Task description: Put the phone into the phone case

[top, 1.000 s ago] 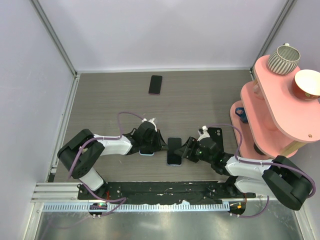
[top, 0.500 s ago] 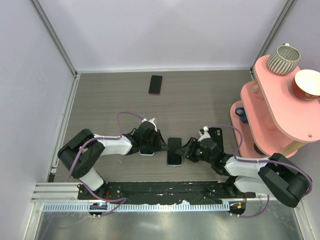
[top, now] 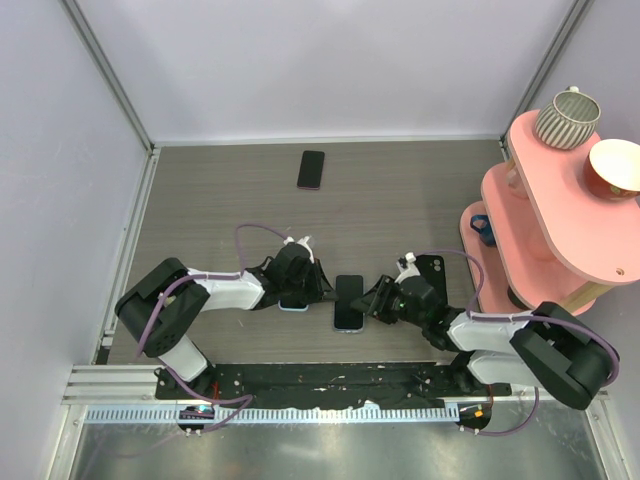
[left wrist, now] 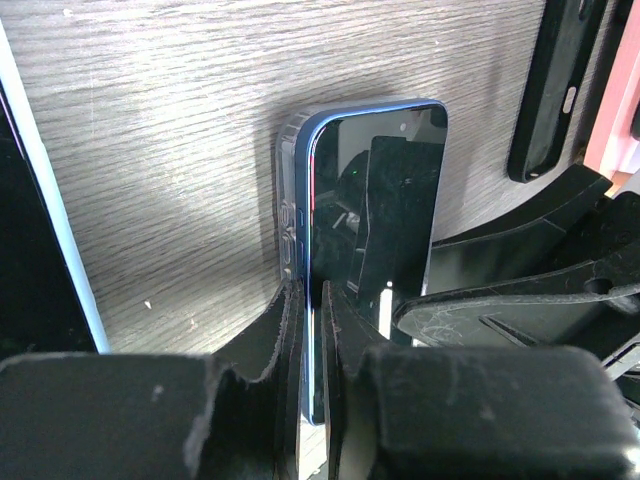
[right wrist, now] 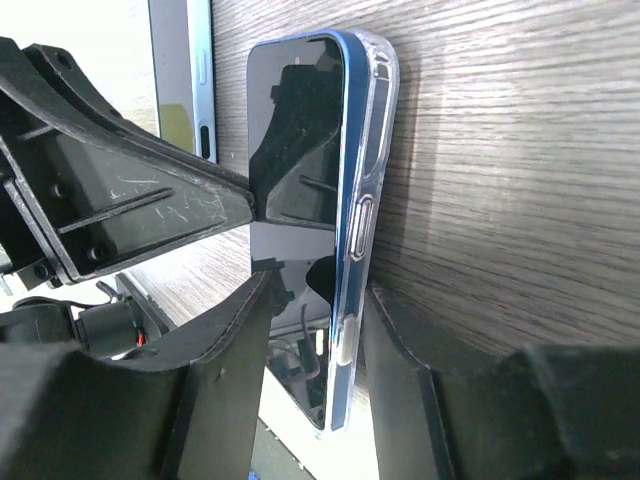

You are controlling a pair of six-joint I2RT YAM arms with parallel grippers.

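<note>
The phone [top: 348, 302] has a glossy dark screen and a dark-blue edge. It lies between my two grippers inside the clear phone case [left wrist: 288, 190]. The left wrist view shows the phone [left wrist: 375, 230] running away from my left gripper [left wrist: 314, 292], whose jaws are pinched on its near edge. In the top view this gripper [top: 322, 290] is at the phone's left side. My right gripper [right wrist: 320, 290] straddles the opposite edge of the phone [right wrist: 295, 170] and case [right wrist: 378, 120], with gaps on both sides. In the top view it [top: 372, 303] is at the phone's right side.
A light-blue-backed phone [top: 293, 303] lies under my left wrist. A black phone with a pinkish-red rim [top: 311, 169] lies at the far middle. A pink tiered shelf [top: 545, 210] holding two cups stands at the right, and grey walls close in the table.
My right gripper has closed partway around the phone. The phone, case and left gripper have not visibly moved.
</note>
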